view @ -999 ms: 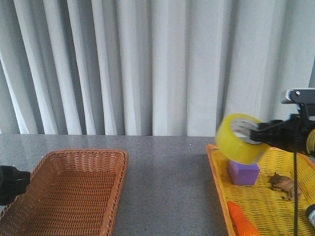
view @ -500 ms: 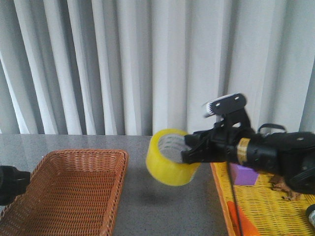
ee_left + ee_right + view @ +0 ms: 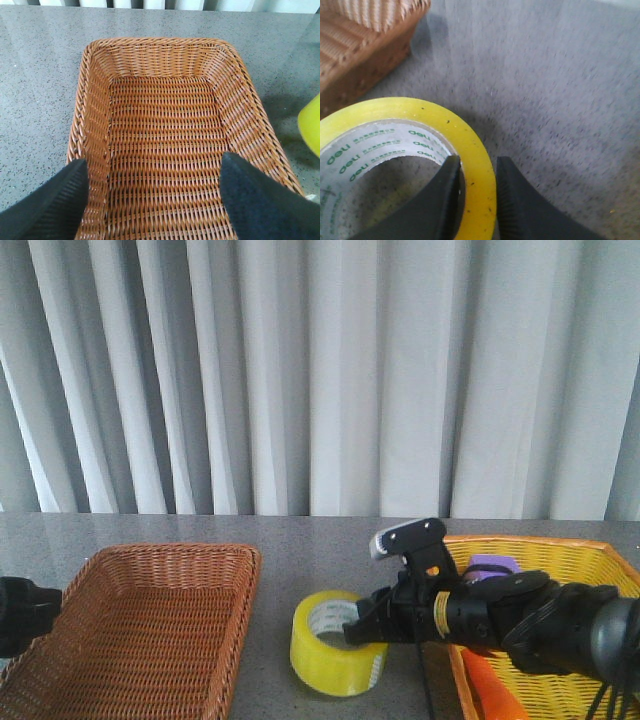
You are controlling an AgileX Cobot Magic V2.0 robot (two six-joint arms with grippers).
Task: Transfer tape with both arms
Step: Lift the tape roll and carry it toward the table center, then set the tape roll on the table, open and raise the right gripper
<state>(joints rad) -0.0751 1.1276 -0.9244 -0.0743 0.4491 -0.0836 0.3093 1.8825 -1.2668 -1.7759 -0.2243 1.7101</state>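
The tape (image 3: 335,645) is a wide yellow roll with a white printed core, held low over the grey table between the two baskets. My right gripper (image 3: 362,628) is shut on its wall, one finger inside the core and one outside, as the right wrist view shows with the tape (image 3: 400,150) pinched at the right gripper (image 3: 477,167). My left gripper (image 3: 155,172) hangs open over the brown wicker basket (image 3: 165,100) with nothing between its fingers; a sliver of the tape (image 3: 311,125) shows at the edge. In the front view only a black part of the left arm (image 3: 25,615) appears.
The brown wicker basket (image 3: 150,570) stands at the left. A yellow mesh tray (image 3: 590,550) at the right holds a purple block (image 3: 492,565) and an orange object (image 3: 495,685). White curtains hang behind the table.
The right arm has carried the tape leftwards out of the yellow tray and down towards the table between the baskets. The left arm has stayed put.
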